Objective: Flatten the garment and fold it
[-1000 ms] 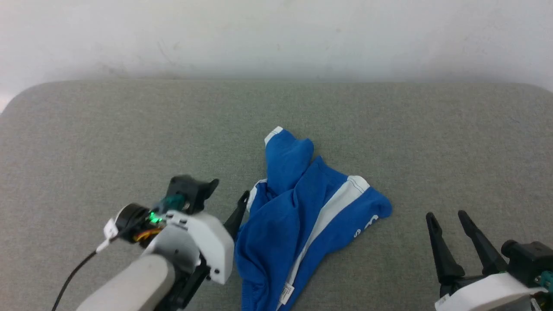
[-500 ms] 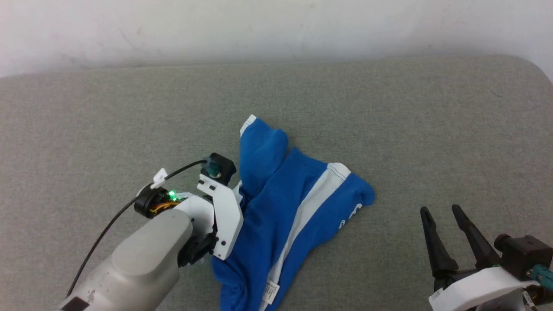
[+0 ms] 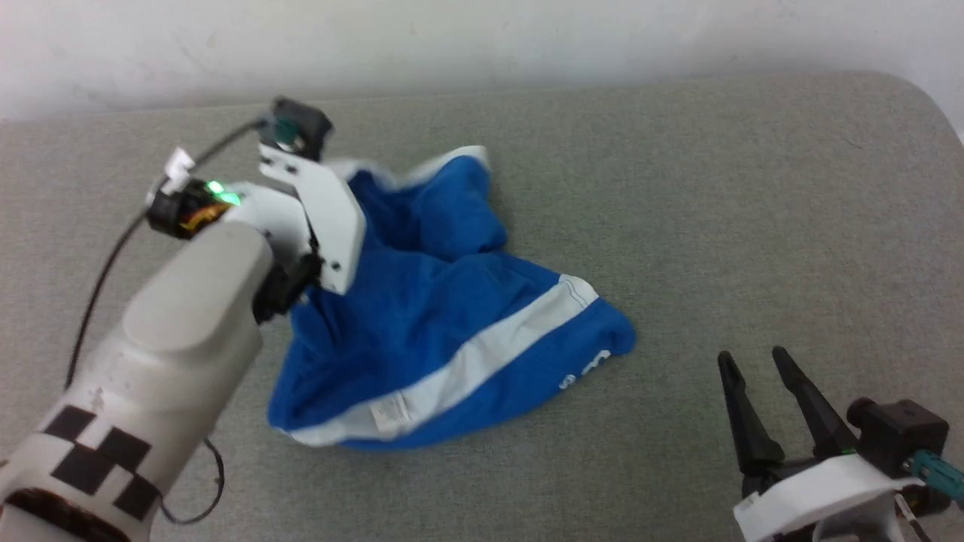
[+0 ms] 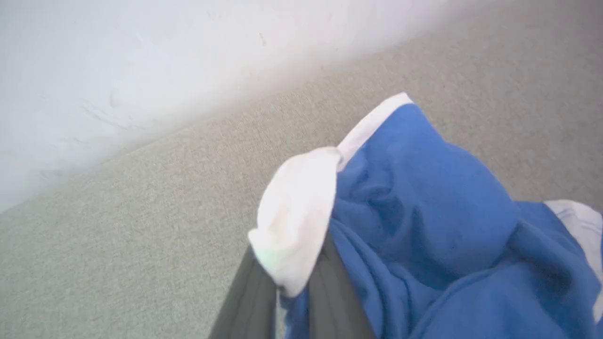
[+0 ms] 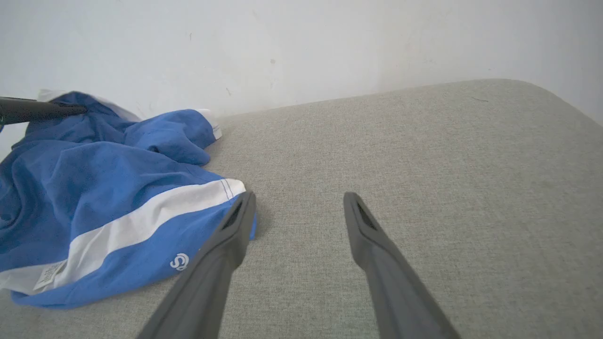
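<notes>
The garment point(image 3: 452, 316) is a bright blue pair of shorts with a white stripe, lying crumpled and partly spread on the grey surface. Its small white tag point(image 3: 388, 410) faces up near the front edge. My left gripper point(image 4: 292, 282) is shut on a white-trimmed edge of the garment point(image 4: 424, 197) and holds that edge raised at the garment's far left. In the head view the left wrist point(image 3: 301, 211) covers its fingers. To the right of the garment point(image 5: 94, 179), my right gripper point(image 3: 751, 355) stands open and holds nothing; in its wrist view the right gripper point(image 5: 299, 197) has one finger just beside the blue hem.
A grey fabric-covered surface point(image 3: 715, 211) carries everything and ends at a white wall point(image 3: 482, 38) behind. Its far right corner point(image 3: 926, 90) is rounded. A black cable point(image 3: 98, 278) trails from the left wrist.
My left gripper has shut on the garment's white-trimmed edge and drawn it up and away to the far left, opening the bundle wider. The head camera has shifted. The right gripper has stayed open.
</notes>
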`<state>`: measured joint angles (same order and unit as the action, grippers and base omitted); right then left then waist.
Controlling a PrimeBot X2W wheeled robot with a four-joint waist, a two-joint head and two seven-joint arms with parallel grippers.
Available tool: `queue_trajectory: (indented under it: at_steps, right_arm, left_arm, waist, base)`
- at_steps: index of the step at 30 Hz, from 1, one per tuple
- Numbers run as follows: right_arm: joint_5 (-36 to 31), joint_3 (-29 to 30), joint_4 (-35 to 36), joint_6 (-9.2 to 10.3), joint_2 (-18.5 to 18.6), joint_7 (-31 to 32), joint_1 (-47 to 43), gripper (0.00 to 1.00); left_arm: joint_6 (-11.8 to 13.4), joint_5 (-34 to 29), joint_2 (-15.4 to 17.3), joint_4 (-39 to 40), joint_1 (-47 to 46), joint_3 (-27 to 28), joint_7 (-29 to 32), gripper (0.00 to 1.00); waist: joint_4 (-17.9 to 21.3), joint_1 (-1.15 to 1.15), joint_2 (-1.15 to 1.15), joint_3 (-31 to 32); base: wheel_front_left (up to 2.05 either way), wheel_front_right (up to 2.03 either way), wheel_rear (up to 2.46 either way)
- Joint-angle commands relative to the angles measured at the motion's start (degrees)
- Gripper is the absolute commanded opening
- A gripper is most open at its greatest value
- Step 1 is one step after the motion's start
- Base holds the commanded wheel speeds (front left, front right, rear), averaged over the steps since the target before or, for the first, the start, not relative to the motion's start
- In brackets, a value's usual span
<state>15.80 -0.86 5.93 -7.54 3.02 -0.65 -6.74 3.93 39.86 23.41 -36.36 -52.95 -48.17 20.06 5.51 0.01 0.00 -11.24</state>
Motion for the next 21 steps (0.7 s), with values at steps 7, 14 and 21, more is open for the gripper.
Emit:
queue_trajectory:
  at_steps: [7, 14, 21]
  right_arm:
    - [0.88, -2.05, -1.15, 0.05, -0.14, -0.98, 3.68, 1.00]
    - [0.94, -1.83, -2.20, 0.05, -0.14, -1.61, 4.10, 1.00]
    - [-0.37, -1.01, -1.05, 0.05, -0.14, -0.81, 2.77, 1.00]
  left_arm:
    - [-0.39, 2.29, -0.39, -11.00, -2.76, 3.55, -5.65, 0.01]
    - [-2.24, 5.10, -2.66, -18.66, -1.24, 6.30, -13.82, 1.00]
    - [-1.31, 6.42, -3.99, -17.93, 3.85, 9.48, -29.26, 1.00]
  waist:
    - [4.63, -0.01, 0.00, -3.59]
    - [4.72, -0.01, 0.00, -3.33]
    - [1.14, -0.01, 0.00, 0.29]
  base:
    - [0.00, 0.00, 0.00]
    - [0.00, 0.00, 0.00]
    - [0.00, 0.00, 0.00]
